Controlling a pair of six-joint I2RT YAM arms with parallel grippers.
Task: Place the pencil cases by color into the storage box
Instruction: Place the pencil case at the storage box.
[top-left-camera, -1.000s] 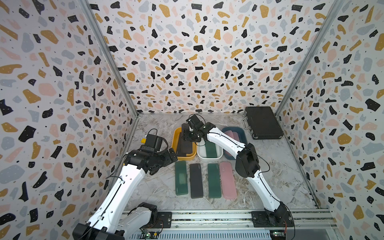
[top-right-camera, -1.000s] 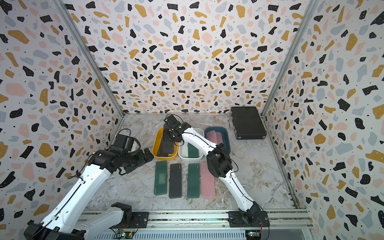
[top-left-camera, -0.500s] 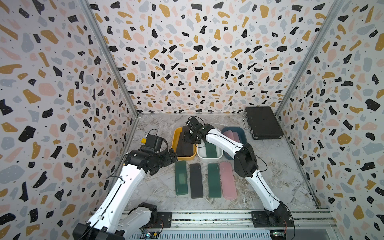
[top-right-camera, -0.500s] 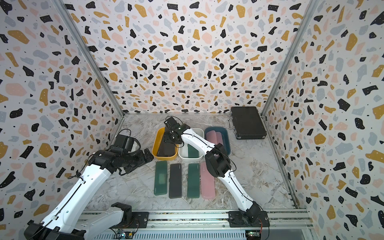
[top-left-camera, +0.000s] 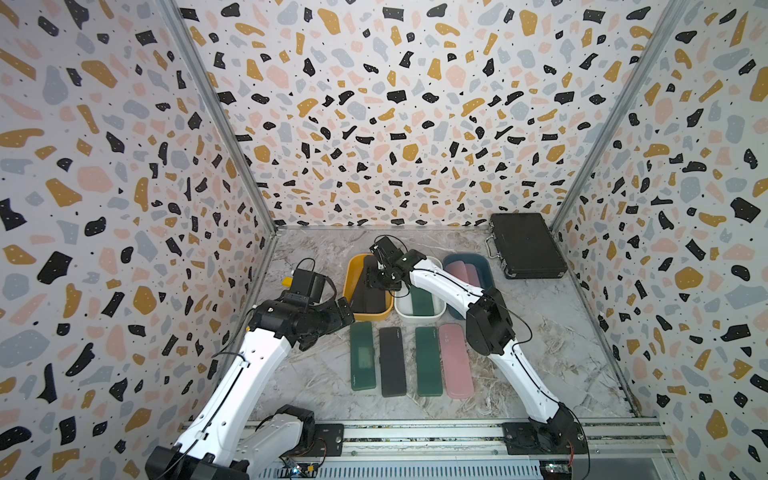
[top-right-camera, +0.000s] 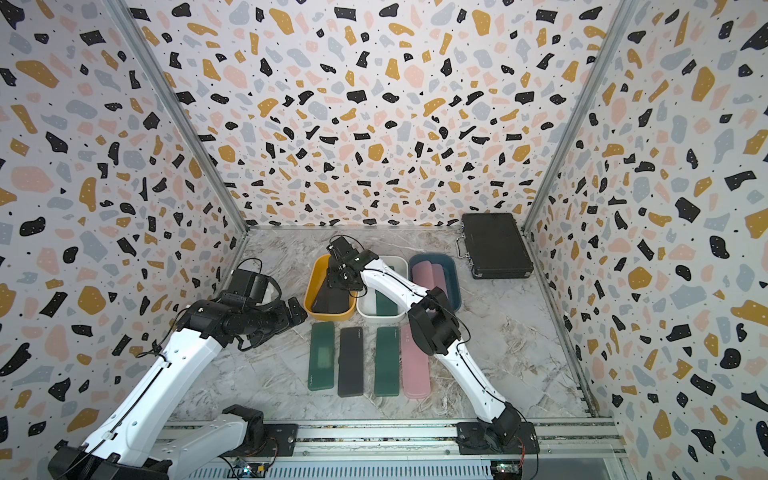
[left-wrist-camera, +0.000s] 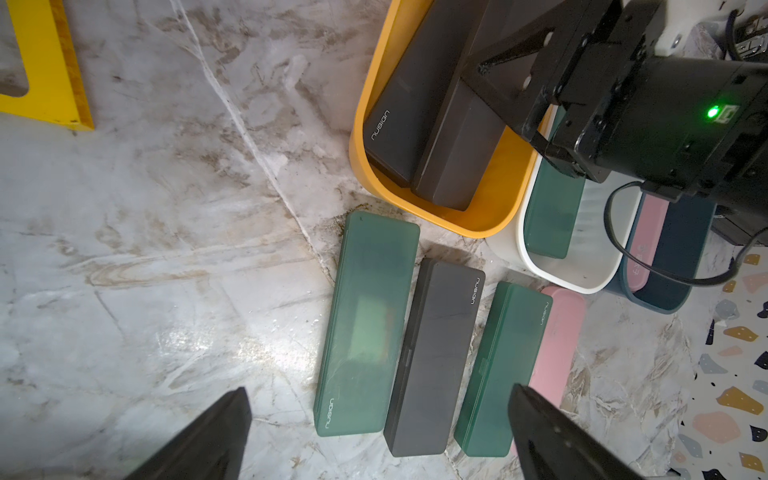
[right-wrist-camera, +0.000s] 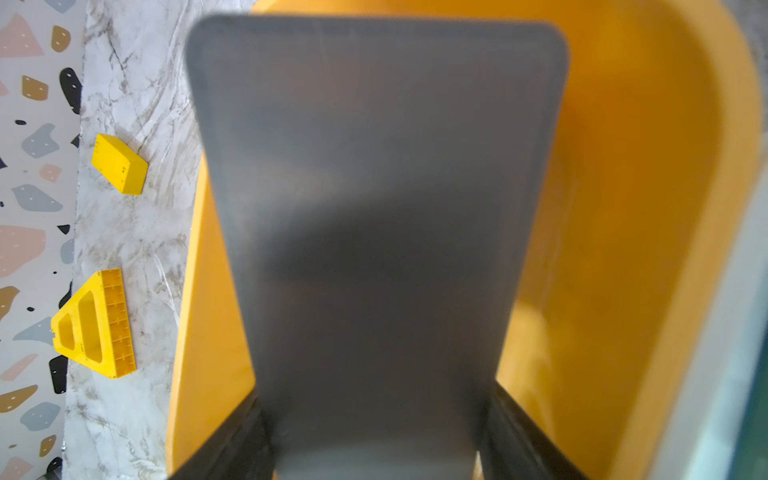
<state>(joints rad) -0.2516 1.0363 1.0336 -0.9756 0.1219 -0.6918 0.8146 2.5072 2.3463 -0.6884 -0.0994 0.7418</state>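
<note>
My right gripper (right-wrist-camera: 374, 415) is shut on a black pencil case (right-wrist-camera: 374, 208), holding it around its middle inside the yellow storage box (top-left-camera: 348, 286). A second black case (left-wrist-camera: 395, 124) lies in that box beside it. A green case (top-left-camera: 422, 297) lies in the white box (top-left-camera: 419, 318). Pink cases (top-left-camera: 463, 270) lie in the blue box (top-left-camera: 487, 266). On the floor in front stand a green case (top-left-camera: 362, 357), a black case (top-left-camera: 392, 361), a green case (top-left-camera: 429, 360) and a pink case (top-left-camera: 456, 360) in a row. My left gripper (left-wrist-camera: 378, 392) hangs open above and left of the row, holding nothing.
A large black briefcase (top-left-camera: 525, 245) lies at the back right corner. Two small yellow blocks (right-wrist-camera: 120, 164) (right-wrist-camera: 97, 324) lie on the marble floor left of the yellow box. Patterned walls close in three sides, and a metal rail (top-left-camera: 415, 432) runs along the front.
My right gripper has moved down and toward the front with the black case, lowering it into the yellow box. The left arm has not moved.
</note>
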